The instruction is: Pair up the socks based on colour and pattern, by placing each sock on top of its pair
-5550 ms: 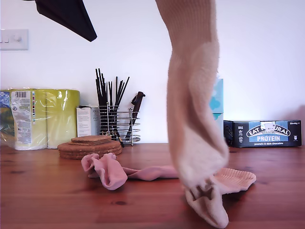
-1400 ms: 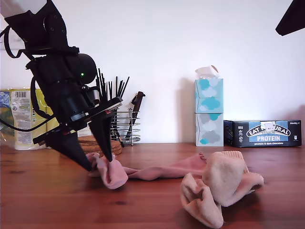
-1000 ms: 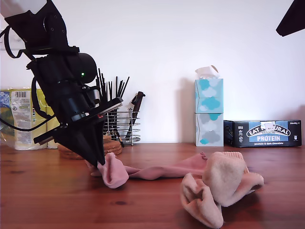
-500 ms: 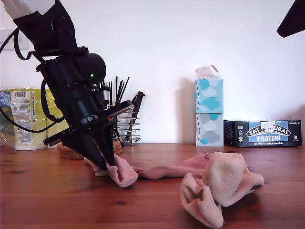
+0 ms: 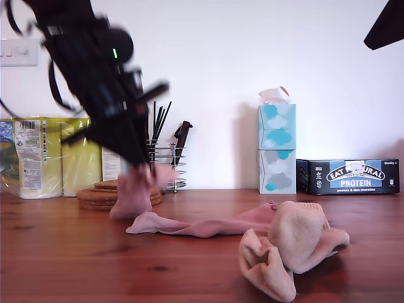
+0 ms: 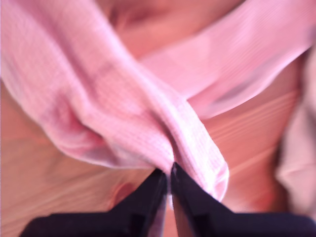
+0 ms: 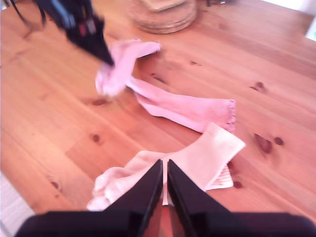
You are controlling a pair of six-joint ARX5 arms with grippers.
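Note:
My first gripper is shut on a dusty-pink sock. In the exterior view it hangs above the table at the left, blurred with motion, with the sock dangling from it. A second pink sock with a frilly cuff lies flat on the table. Two cream-peach socks sit in a heap at the exterior view's front right. My second gripper is shut on nothing, high above that heap. Only its black tip shows at the exterior view's top right.
Along the back wall stand paper rolls, a stack of cork coasters, a wire rack of black utensils, two stacked tissue boxes and a dark protein-bar box. The wooden table runs across the whole front.
My first gripper has risen and swung up with the pink sock, lifting its bunched end off the table. The other pink sock, the cream heap and my second gripper have stayed put.

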